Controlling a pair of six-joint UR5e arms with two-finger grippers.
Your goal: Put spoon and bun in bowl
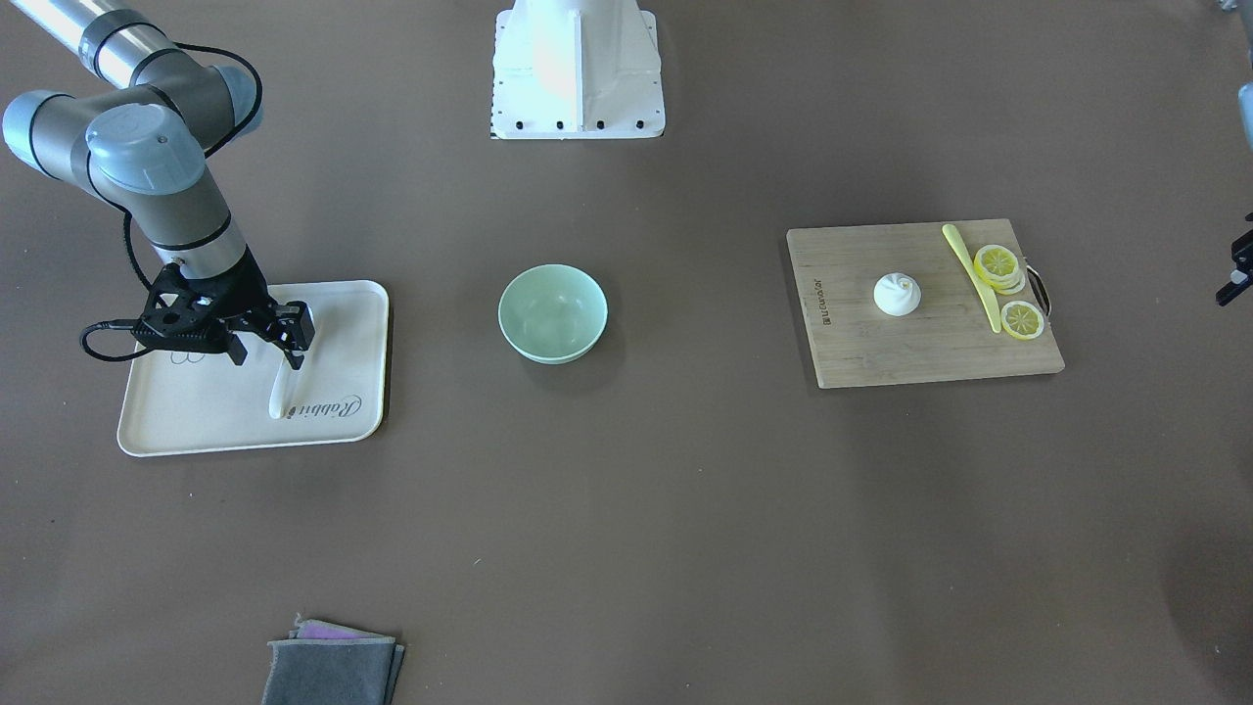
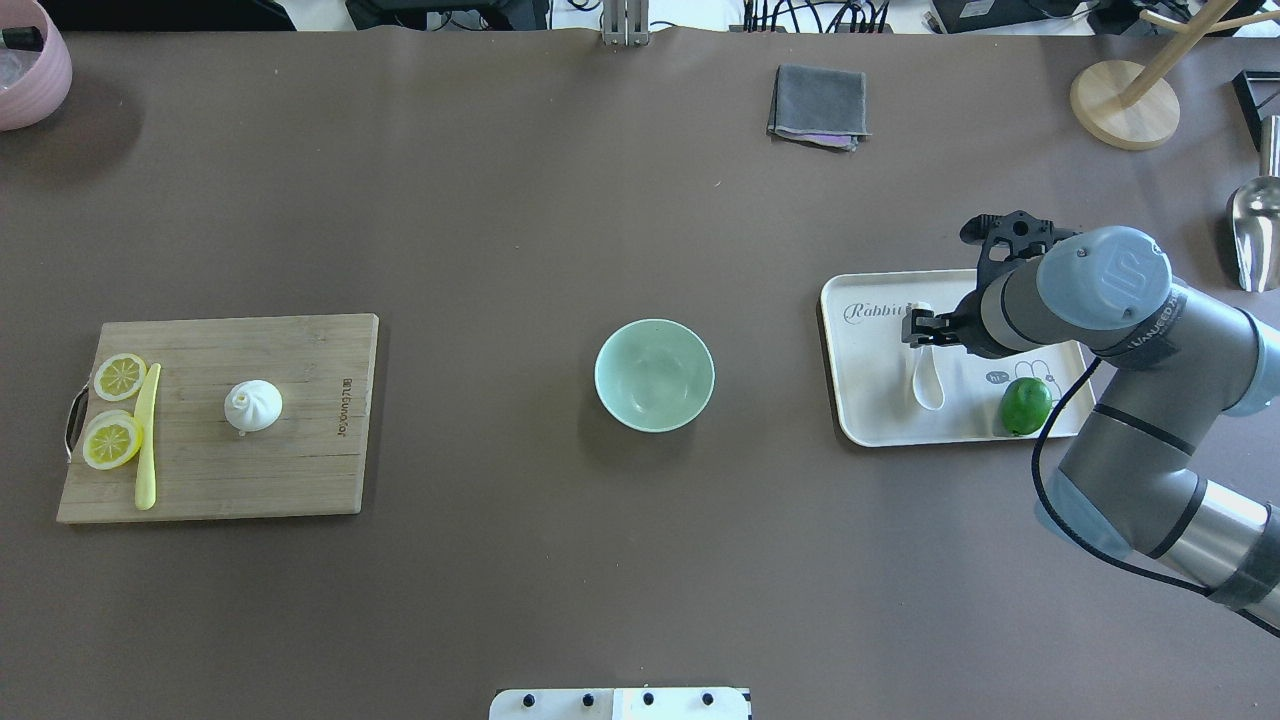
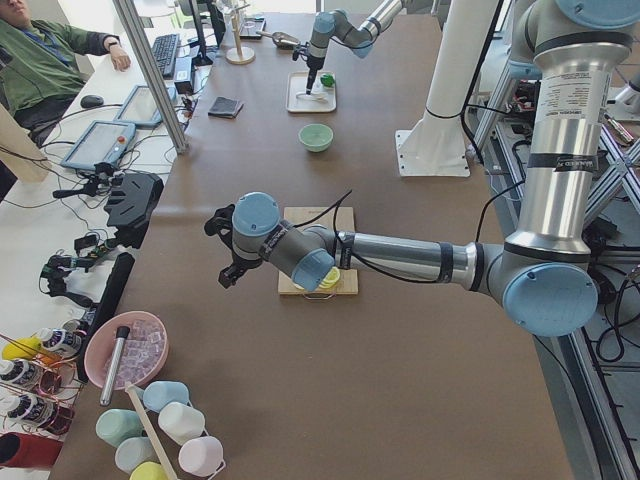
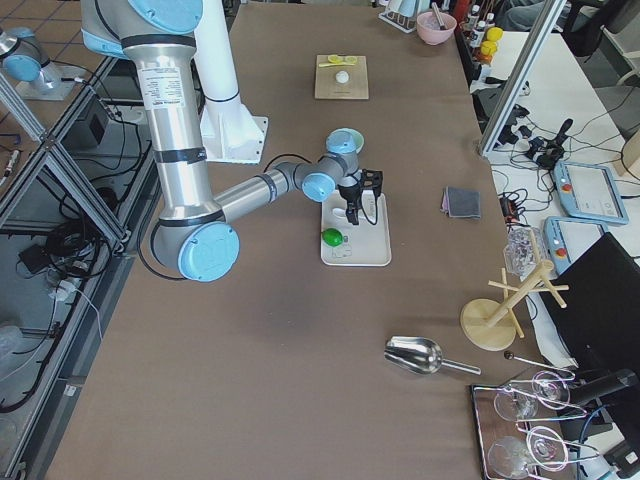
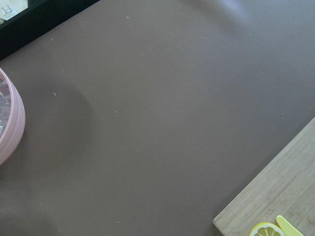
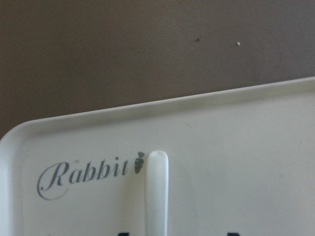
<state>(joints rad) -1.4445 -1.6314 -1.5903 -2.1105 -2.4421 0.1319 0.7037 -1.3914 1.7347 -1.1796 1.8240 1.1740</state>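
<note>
One round pale mint-green bowl (image 2: 654, 375), one white ceramic soup spoon (image 2: 927, 385), one white pleated bun (image 2: 253, 406). One wooden cutting board (image 2: 300, 460), one cream tray (image 2: 870, 400), one pale-yellow knife (image 2: 146, 440), one green lime (image 2: 1026, 405), at least two lemon slices (image 2: 112, 440).

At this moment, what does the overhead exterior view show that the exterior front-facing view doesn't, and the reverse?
Overhead only: the green lime on the tray, a pink bowl, a wooden stand and a metal scoop. Front-facing only: the white pedestal column above its base plate; there the right arm hides the lime. Both: the mint bowl, the bun on the cutting board, the spoon lying on the tray, the grey cloth, and the right pincer at the spoon's handle.
</note>
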